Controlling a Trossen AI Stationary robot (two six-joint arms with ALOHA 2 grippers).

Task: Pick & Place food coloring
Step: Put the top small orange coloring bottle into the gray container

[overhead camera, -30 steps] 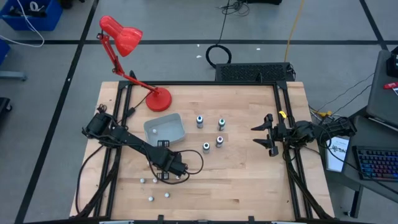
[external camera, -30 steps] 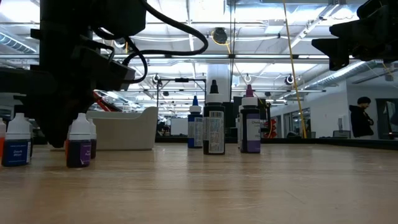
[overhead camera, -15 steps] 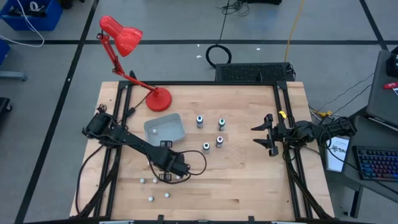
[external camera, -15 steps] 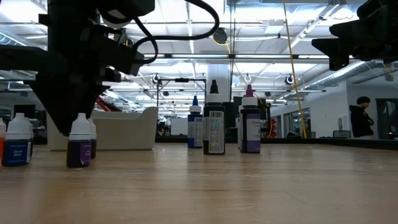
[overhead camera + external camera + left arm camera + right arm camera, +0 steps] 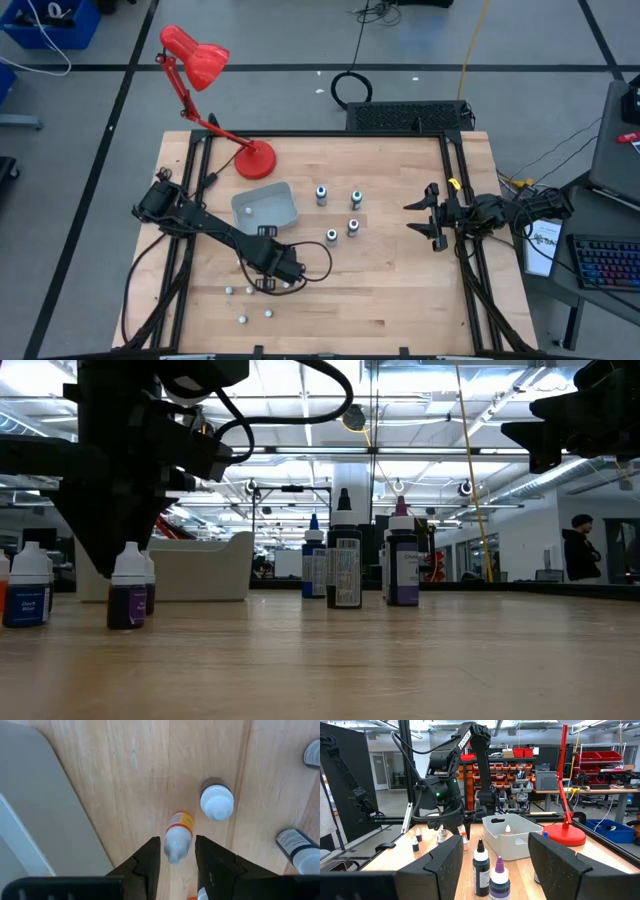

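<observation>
Several tiny food coloring bottles [image 5: 242, 320] stand near the table's front left, and taller ones [image 5: 331, 236] stand at mid-table. My left gripper [image 5: 272, 283] points down among the small ones. It is part open around an orange-labelled bottle [image 5: 177, 837], also visible in the right wrist view [image 5: 464, 841]. A purple bottle [image 5: 127, 595] stands on its base beside it. The grey tray [image 5: 265, 207] sits just beyond. My right gripper [image 5: 415, 218] waits open and level at the table's right edge. My left gripper has the orange-labelled bottle's white cap end [image 5: 172, 851] between its two parted fingers [image 5: 149, 857], coming from above and pointing down. The bottle stands upright on the table, its labelled body lowest.
A red desk lamp [image 5: 255, 158] stands at the far left behind the tray. A white-capped bottle [image 5: 217, 802] stands close to the orange-labelled one. Bare wood lies between the tall bottles and the right arm. A person [image 5: 580, 550] stands far back in the room.
My left gripper has shifted a little among the small bottles, staying part open at the orange-labelled bottle. The purple bottle beside it has stayed put.
</observation>
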